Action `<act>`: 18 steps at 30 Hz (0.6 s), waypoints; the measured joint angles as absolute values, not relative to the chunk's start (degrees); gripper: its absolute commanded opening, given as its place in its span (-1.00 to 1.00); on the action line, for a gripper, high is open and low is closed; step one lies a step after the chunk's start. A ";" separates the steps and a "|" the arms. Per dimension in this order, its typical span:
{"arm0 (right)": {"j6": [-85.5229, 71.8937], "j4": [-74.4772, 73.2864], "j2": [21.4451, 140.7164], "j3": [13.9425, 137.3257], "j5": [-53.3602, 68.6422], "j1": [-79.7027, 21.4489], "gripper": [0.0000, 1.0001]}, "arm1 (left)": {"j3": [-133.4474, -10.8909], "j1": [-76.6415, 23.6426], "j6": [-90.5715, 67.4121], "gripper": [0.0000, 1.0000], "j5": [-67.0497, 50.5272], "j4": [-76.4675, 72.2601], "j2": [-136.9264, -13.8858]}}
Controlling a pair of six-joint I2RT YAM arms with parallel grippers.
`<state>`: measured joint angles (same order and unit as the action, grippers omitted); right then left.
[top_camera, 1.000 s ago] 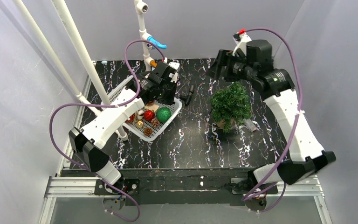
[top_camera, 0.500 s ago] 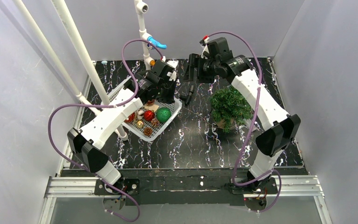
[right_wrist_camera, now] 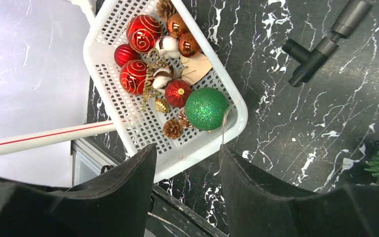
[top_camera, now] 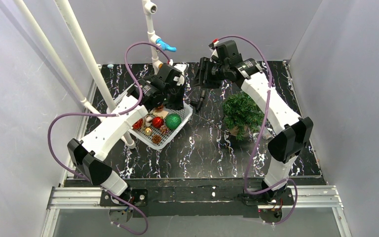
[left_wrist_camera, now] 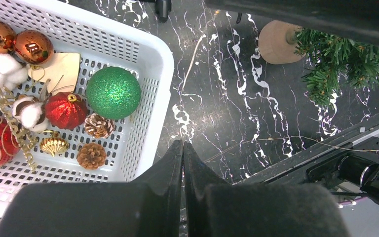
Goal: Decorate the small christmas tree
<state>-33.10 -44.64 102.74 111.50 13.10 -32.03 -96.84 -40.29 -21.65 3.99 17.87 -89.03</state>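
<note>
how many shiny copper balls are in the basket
2. Both sit side by side in the white basket: one copper ball toward the basket's end, the other copper ball beside the wooden tag. More could be hidden under other ornaments.

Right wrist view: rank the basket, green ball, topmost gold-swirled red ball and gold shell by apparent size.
1. basket
2. green ball
3. swirled red ball
4. gold shell
All three ornaments lie in the basket, so nearness to the camera hardly skews the order.

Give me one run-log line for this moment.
left claw: shut, at white basket rim | right claw: open, above table right of basket | small christmas tree: bare
</note>
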 measured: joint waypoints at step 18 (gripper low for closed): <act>-37.19 -41.34 107.46 111.53 16.51 -32.03 -0.97 | -95.94 -40.27 -22.15 -1.00 3.53 17.80 -86.78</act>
